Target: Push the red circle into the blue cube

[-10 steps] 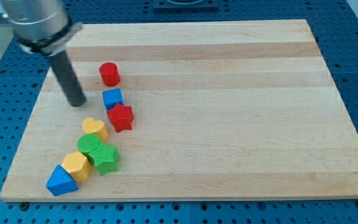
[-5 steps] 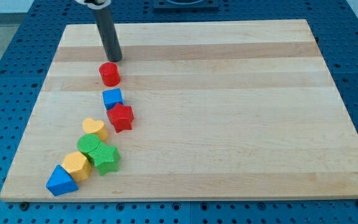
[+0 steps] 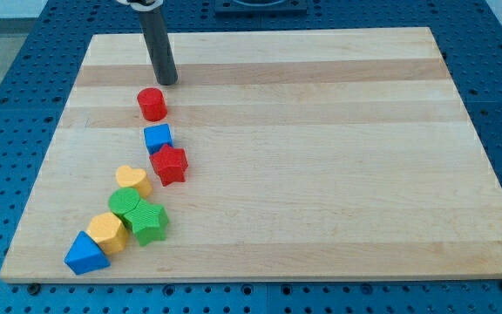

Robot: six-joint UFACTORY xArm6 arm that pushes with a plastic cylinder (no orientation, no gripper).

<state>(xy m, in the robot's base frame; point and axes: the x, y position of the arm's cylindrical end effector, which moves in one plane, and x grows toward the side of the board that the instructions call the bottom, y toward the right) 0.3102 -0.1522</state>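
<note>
My tip [image 3: 168, 82], a bare rod with no gripper to open or close, sits just behind the small red circle block [image 3: 152, 104], with the blue cube [image 3: 158, 138] directly in front of it on the wooden worktop [image 3: 321, 157].

No readable text, label, brand or number shows anywhere.

Red star [image 3: 170, 164], yellow heart [image 3: 133, 180], green blocks [image 3: 140, 215], blue triangle [image 3: 85, 254] on wooden board [image 3: 338, 157]

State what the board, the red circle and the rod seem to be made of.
Board: pale wood, shown by its long grain stripes, matte.
Red circle: probably plastic, uniform colour, slight sheen.
Rod, ending in my tip behind the red circle: dark, smooth; metal or plastic, unclear.
</note>
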